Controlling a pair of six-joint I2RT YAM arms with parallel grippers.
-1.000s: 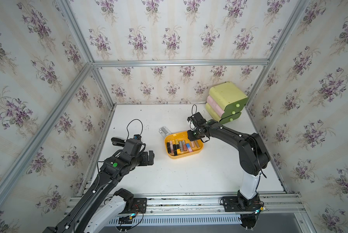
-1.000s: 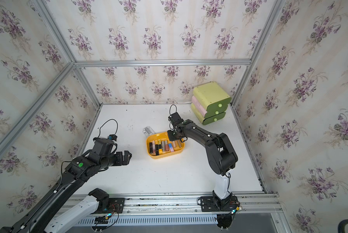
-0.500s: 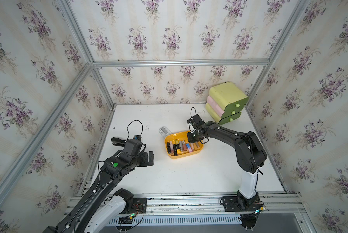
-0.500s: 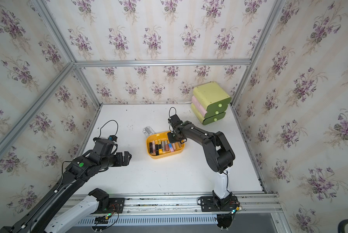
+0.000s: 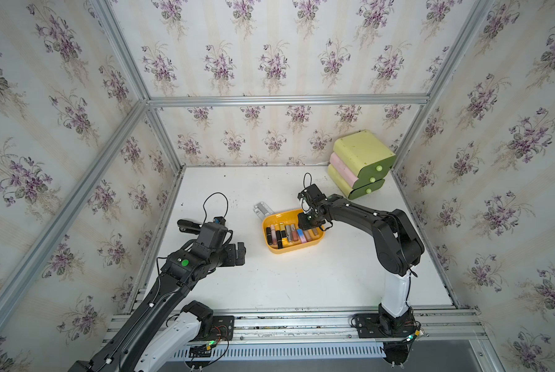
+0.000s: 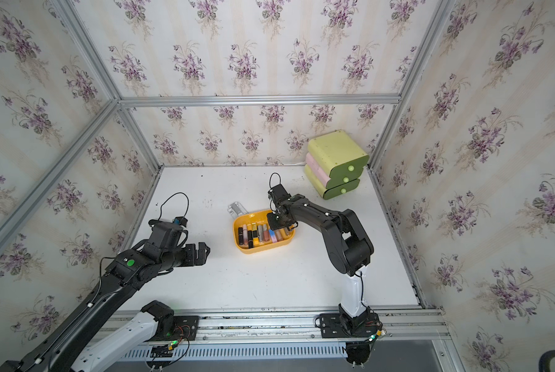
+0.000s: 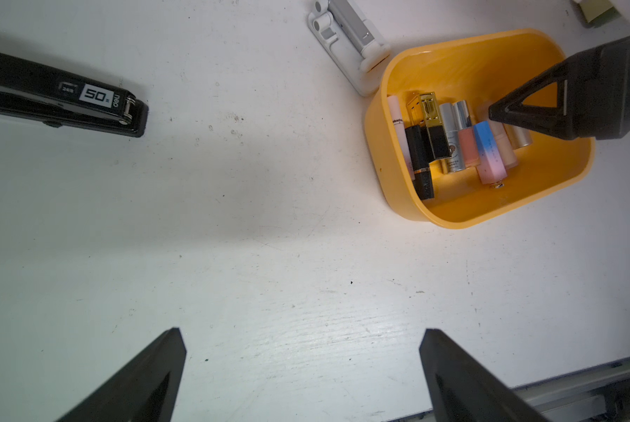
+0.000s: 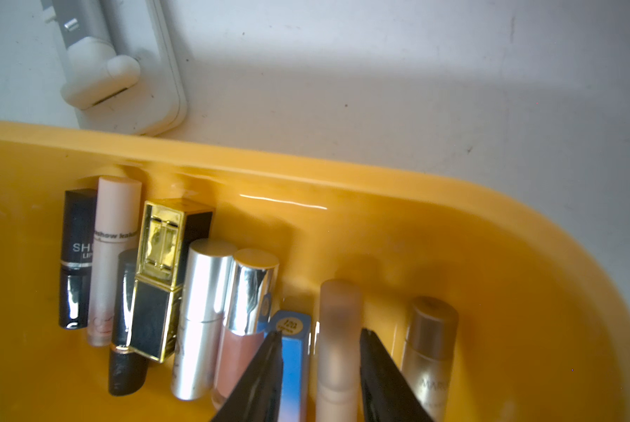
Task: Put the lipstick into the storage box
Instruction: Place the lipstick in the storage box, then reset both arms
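The orange-yellow storage box sits mid-table with several lipstick tubes lying side by side in it. My right gripper reaches down into the box's right half, open. Between its fingertips lie a frosted pale-pink lipstick and part of a blue tube, both resting on the box floor. My left gripper hovers wide open and empty over bare table to the left of the box.
A white folding stand touches the box's far left corner. A black stapler lies on the table by the left arm. A green-and-pink drawer unit stands in the back right corner. Metal frame rails line the table edges.
The right gripper's jaws have parted inside the box, and the frosted pink lipstick now lies loose between them. The left arm has not moved.
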